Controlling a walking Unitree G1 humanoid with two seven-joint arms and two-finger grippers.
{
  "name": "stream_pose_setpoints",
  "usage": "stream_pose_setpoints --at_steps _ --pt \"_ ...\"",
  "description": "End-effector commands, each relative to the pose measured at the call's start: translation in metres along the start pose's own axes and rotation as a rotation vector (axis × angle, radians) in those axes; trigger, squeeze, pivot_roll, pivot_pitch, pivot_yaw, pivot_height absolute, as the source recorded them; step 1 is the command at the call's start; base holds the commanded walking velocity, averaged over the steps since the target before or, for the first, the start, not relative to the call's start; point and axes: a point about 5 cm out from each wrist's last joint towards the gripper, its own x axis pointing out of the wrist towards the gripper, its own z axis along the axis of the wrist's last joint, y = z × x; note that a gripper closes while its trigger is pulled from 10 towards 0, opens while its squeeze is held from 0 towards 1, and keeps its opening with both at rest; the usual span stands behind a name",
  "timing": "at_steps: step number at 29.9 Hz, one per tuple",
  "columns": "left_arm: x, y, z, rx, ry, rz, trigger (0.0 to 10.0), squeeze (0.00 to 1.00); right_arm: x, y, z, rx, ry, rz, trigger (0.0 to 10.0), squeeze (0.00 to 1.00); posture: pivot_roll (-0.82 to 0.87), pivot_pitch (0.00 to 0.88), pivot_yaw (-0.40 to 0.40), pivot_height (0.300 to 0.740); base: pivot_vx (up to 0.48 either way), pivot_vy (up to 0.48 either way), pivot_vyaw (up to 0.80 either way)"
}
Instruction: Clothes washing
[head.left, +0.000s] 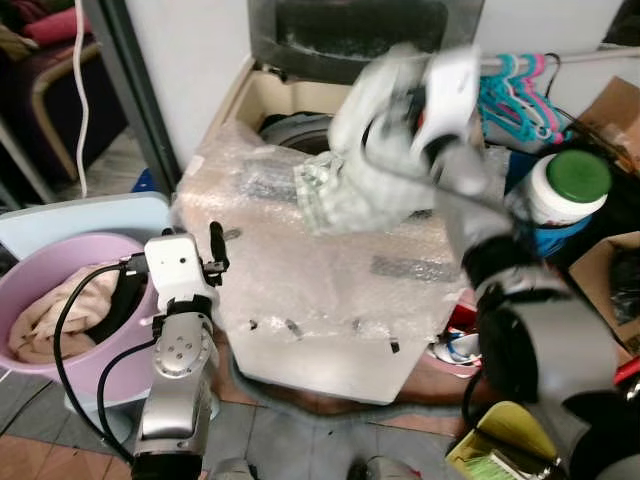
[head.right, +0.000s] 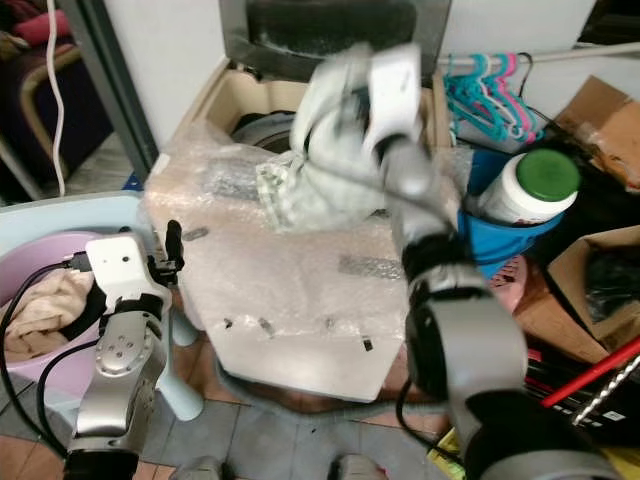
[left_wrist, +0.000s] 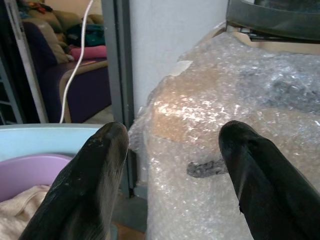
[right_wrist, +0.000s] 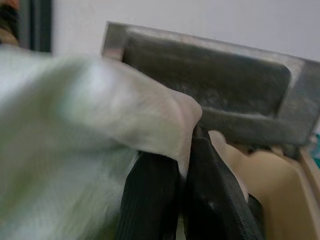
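Note:
My right gripper (head.left: 385, 120) is shut on a pale green garment (head.left: 355, 180), holding it in the air over the bubble-wrapped top-loading washing machine (head.left: 330, 280), close to the drum opening (head.left: 295, 130). The cloth (right_wrist: 75, 150) drapes over the closed black fingers (right_wrist: 150, 200), with the raised grey lid (right_wrist: 210, 100) behind. My left gripper (left_wrist: 172, 150) stands open and empty beside the machine's left side, next to a pink basin (head.left: 40, 290) holding a cream cloth (head.left: 55, 315).
A light blue plastic chair supports the pink basin. Right of the machine stand a white jar with a green lid (head.left: 565, 185), coloured hangers (head.left: 515, 95), cardboard boxes (head.left: 610, 115) and clutter. A sofa (left_wrist: 60, 65) lies beyond the grey door frame.

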Motion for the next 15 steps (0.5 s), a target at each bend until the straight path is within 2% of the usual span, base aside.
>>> stream_pose_setpoints --at_steps 1,6,7,8,11,15 --pt "0.001 -0.004 0.003 0.001 -0.008 -0.017 10.0 0.00 0.005 0.004 0.015 0.014 -0.051 0.025 10.0 0.00 0.04 0.000 0.006 0.740 0.000 0.000 0.00" --pt "0.001 -0.003 0.005 0.003 -0.021 -0.031 10.0 0.00 -0.003 0.006 0.002 0.037 -0.011 0.035 10.0 0.00 0.04 0.000 0.006 0.740 0.000 0.000 0.00" --pt "0.000 -0.003 0.004 0.005 -0.018 -0.032 10.0 0.00 -0.004 0.007 0.002 0.033 -0.009 0.044 10.0 0.04 0.04 0.000 0.008 0.740 0.000 0.000 0.00" --pt "-0.001 -0.002 0.004 0.005 -0.016 -0.032 10.0 0.00 -0.003 0.007 0.002 0.008 -0.002 0.049 10.0 1.00 0.04 0.000 0.008 0.740 0.270 0.000 0.00" --pt "-0.001 -0.002 0.003 0.007 -0.011 -0.032 10.0 0.00 0.002 0.011 0.008 -0.074 0.001 0.061 10.0 1.00 0.04 0.000 0.005 0.740 0.320 0.100 0.19" --pt "-0.002 -0.002 0.003 0.010 -0.012 -0.037 10.0 0.00 0.011 0.017 0.021 -0.063 -0.021 0.051 10.0 1.00 0.04 0.000 0.001 0.740 0.334 0.341 0.66"
